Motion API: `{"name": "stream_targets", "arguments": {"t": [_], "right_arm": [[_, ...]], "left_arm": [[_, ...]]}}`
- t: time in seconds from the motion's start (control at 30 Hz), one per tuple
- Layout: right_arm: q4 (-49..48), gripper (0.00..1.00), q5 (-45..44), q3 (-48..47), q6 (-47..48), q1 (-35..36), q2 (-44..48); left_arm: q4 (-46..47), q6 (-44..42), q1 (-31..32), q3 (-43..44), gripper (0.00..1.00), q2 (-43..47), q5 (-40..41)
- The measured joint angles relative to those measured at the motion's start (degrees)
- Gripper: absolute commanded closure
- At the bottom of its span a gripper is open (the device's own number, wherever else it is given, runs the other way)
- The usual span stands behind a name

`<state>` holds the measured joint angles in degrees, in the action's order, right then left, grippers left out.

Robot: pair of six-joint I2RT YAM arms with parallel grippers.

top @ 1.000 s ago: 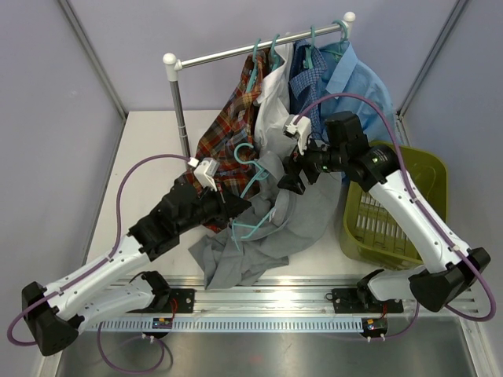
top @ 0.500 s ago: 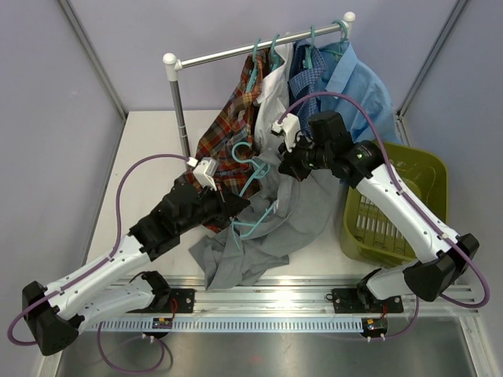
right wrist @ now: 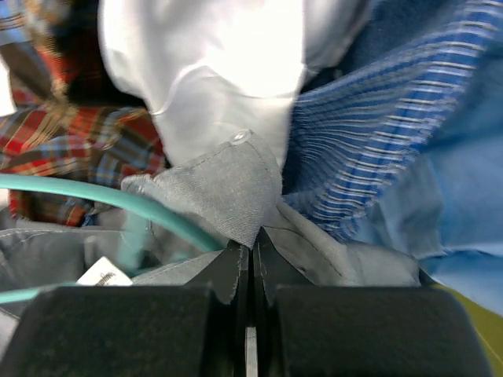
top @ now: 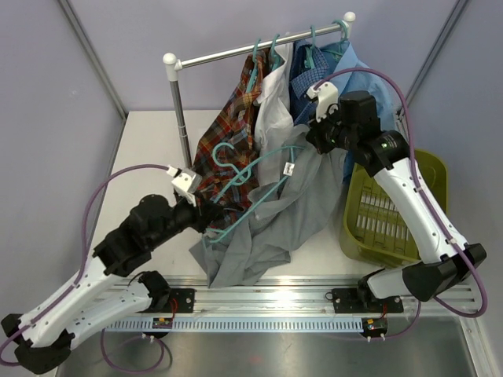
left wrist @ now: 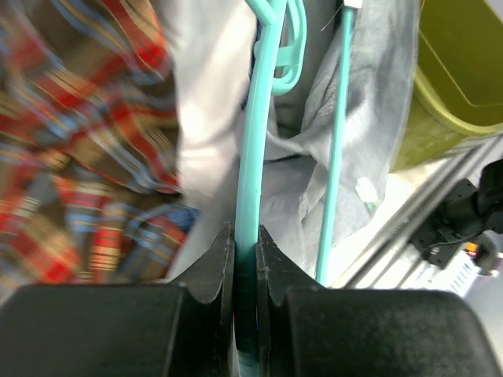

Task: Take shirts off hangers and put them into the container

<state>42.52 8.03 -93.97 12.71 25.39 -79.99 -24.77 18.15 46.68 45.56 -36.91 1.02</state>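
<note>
The setting was a robotics laboratory test cell. Plain lilac-grey panel walls (top: 39, 118) enclosed the work area on the left, right and far sides. Bare aluminium struts (top: 93, 58) ran along the panel joints. A white surface (top: 149, 141) formed the floor of the cell. A slotted metal mounting rail (top: 267, 301) ran along its near edge. The left arm (top: 126, 243) and the right arm (top: 409, 200), both white and black, were bolted to this rail. Purple cables (top: 363, 69) looped exposed from each arm. A silver garment rail (top: 251, 49) carrying shirts (top: 236, 133) stood on the far side.
</note>
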Motion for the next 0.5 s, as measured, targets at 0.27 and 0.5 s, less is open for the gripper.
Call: {"name": "stream_targets", "arguments": {"t": [0.27,0.5], "right_arm": [[-0.92,1.00,1.11,2.29,1.44,-3.69,3.41],[-0.26,1.00,17.35,12.35,13.00,-3.98,8.02]], "left_arm": [[-10.40,-9.66,0.02,7.72,1.00,9.44,4.13],[-12.85,-12.41,0.00,10.32,1.00,11.82,8.33]]}}
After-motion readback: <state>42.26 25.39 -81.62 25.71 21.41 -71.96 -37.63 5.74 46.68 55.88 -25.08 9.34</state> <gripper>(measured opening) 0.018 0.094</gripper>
